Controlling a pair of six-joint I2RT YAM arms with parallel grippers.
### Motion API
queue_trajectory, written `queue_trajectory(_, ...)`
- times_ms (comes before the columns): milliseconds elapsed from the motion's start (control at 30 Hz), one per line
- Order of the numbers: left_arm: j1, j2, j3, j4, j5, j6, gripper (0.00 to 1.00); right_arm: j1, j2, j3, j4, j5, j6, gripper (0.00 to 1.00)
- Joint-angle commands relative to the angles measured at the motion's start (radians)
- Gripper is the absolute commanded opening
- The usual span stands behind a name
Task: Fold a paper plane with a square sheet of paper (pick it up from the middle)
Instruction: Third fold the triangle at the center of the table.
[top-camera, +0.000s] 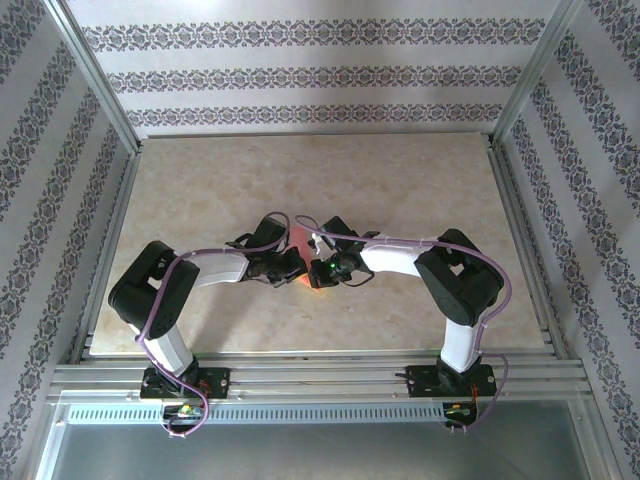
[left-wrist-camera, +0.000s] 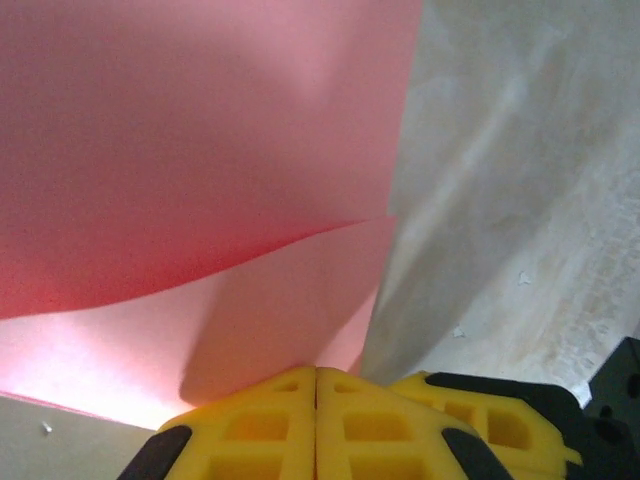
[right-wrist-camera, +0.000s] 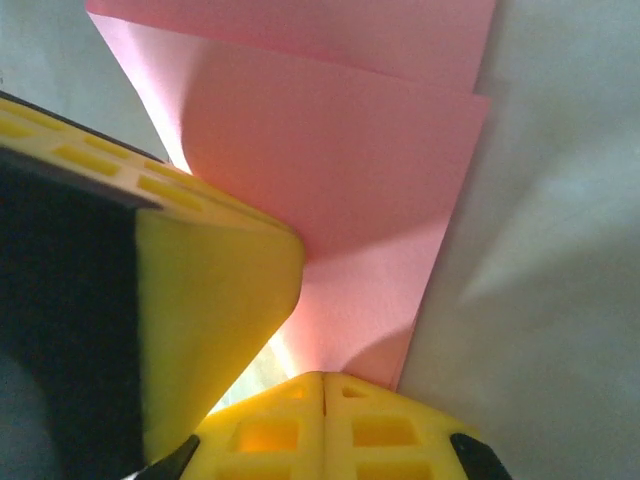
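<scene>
So the left pincer (left-wrist-camera: 316, 372) has its yellow fingers pressed flat together, tips right at the near edge of the pink paper (left-wrist-camera: 200, 140). The sheet lies in front of it, folded over, with the top layer bowing up off the bottom one. It sits mid-table (top-camera: 420, 180), between the two arms. The right pincer (right-wrist-camera: 322, 376) is closed tight too, nose at the paper's near corner. Can't tell if either one actually pinches the sheet. The layers' right edges nearly line up, and there's loads of bare table all round.
</scene>
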Motion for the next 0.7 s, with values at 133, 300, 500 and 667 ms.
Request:
queue_trajectory(133, 0.006, 0.016, -0.038, -0.016, -0.068, 0.034, 0.07, 0.008, 0.046, -0.005, -0.085, 0.074, 0.009, 0.05)
queue_trajectory(300, 0.05, 0.01, -0.065, -0.001, -0.059, 0.063, 0.07, 0.012, 0.058, 0.003, -0.129, 0.11, -0.011, 0.05)
queue_trajectory(500, 0.099, 0.012, -0.101, 0.058, -0.022, 0.1, 0.11, 0.026, 0.08, 0.019, -0.185, 0.163, -0.025, 0.05)
queue_trajectory(667, 0.153, 0.013, -0.169, 0.189, 0.022, 0.157, 0.19, 0.029, 0.102, 0.032, -0.217, 0.175, -0.015, 0.05)
